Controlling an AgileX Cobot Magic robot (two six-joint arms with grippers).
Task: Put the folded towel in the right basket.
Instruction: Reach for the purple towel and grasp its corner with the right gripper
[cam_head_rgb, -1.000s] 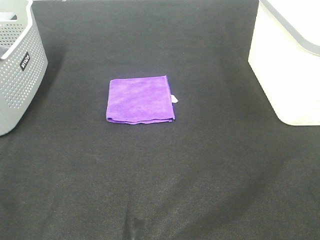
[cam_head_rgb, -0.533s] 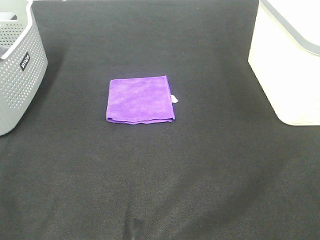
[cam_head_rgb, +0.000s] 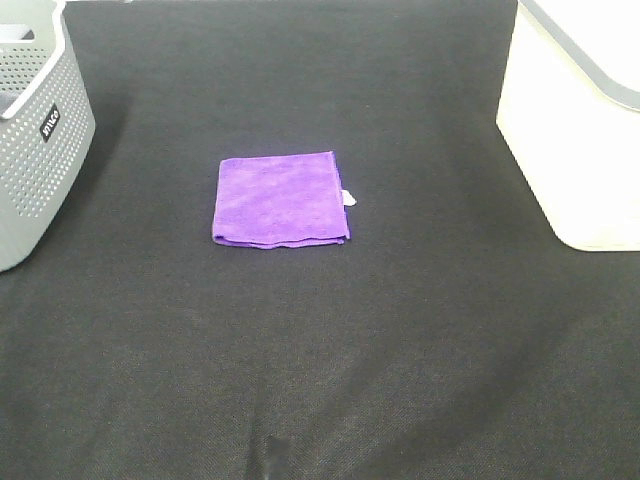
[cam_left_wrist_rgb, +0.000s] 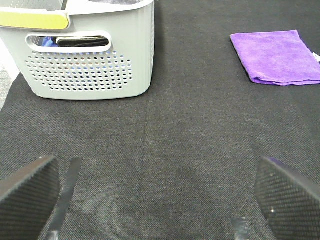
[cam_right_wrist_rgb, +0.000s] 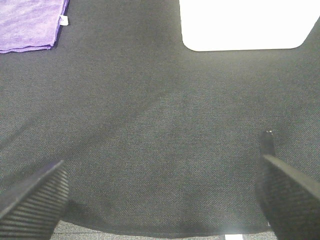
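The folded towel (cam_head_rgb: 280, 200), a flat purple square with a tiny white tag on its right edge, lies on the black cloth near the middle of the table. It also shows in the left wrist view (cam_left_wrist_rgb: 276, 56) and the right wrist view (cam_right_wrist_rgb: 29, 24). The right basket (cam_head_rgb: 580, 120), cream-white with a grey rim, stands at the right edge; the right wrist view shows its wall (cam_right_wrist_rgb: 245, 25). My left gripper (cam_left_wrist_rgb: 160, 200) and right gripper (cam_right_wrist_rgb: 160, 192) are both open, empty and high over the near side of the table, far from the towel. Neither arm shows in the exterior view.
A grey perforated basket (cam_head_rgb: 35, 130) with a black label stands at the left edge; the left wrist view shows it (cam_left_wrist_rgb: 85, 55) holding dark items. The table's front edge (cam_right_wrist_rgb: 150, 232) runs just under my right gripper.
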